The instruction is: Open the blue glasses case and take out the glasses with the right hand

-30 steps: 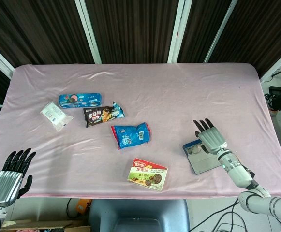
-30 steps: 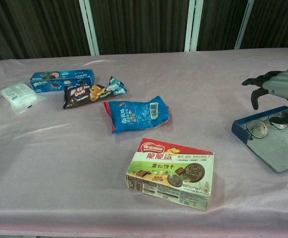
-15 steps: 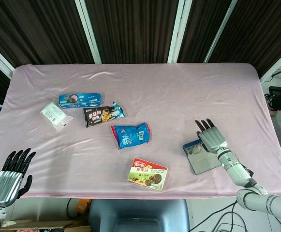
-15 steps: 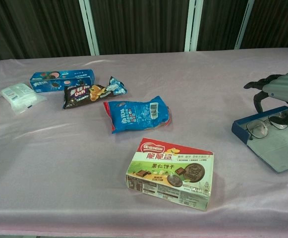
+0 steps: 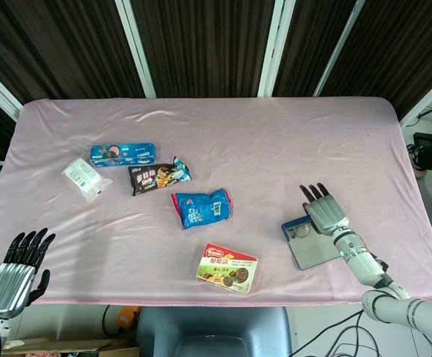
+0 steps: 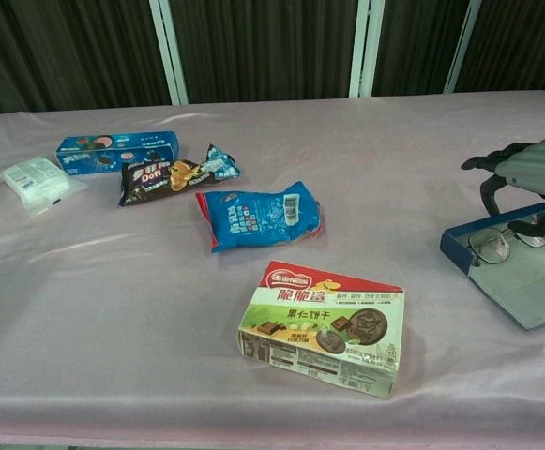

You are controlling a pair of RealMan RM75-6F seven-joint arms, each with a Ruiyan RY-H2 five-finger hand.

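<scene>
Blue glasses case (image 5: pixel 309 242) lies open near the table's right front; the right hand (image 5: pixel 324 209) is at its back edge, thumb inside and fingers behind. Chest view: glasses (image 6: pixel 497 242) inside the case (whether fingertips touch them is unclear).

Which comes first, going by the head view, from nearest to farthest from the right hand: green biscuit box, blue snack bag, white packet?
From the right hand:
1. Green biscuit box, near the front edge, toward the robot's left of the hand.
2. Blue snack bag, mid-table, further left.
3. White packet, far left side, plainly the farthest.
</scene>
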